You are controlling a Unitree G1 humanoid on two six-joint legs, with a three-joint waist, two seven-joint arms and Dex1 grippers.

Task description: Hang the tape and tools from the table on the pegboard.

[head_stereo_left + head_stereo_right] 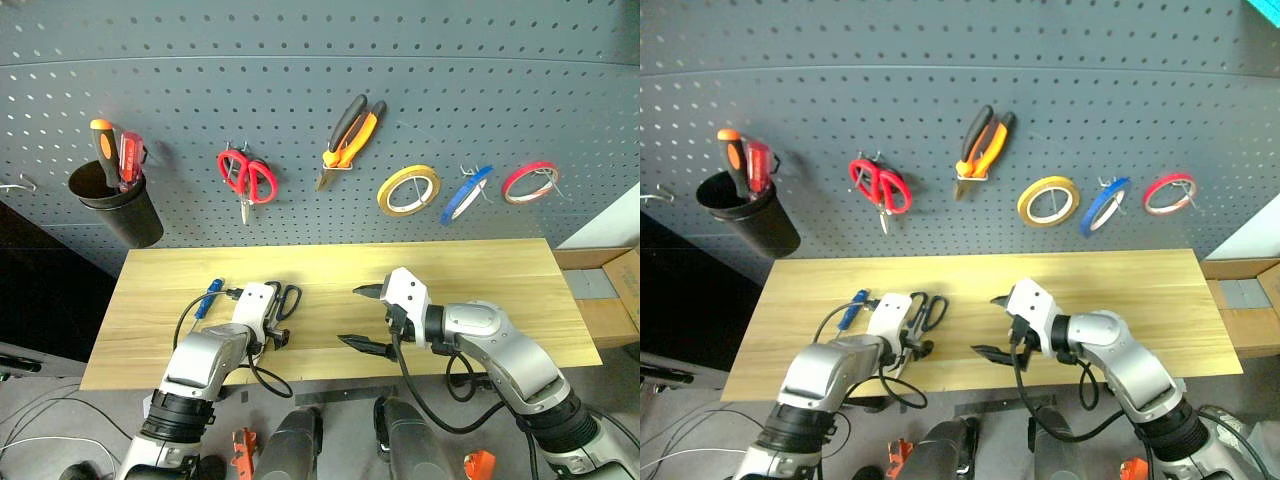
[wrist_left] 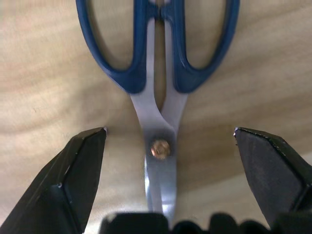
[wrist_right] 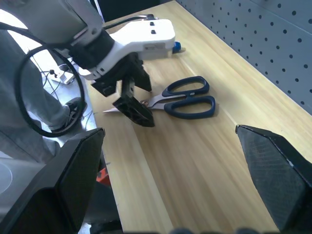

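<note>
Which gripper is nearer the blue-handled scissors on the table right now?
Left. The left gripper sits right over the blue-handled scissors, open fingers either side of the pivot. The right gripper, open, hangs over bare table to their right.

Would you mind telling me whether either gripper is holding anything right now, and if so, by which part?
Nothing is held. The left gripper is open, its fingers either side of the scissors near the pivot, not closed on them. The right gripper is open and empty.

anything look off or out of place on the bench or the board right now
Nothing damaged or spilled. Only the blue-handled scissors and blue screwdriver lie on the table instead of hanging on the pegboard.
</note>
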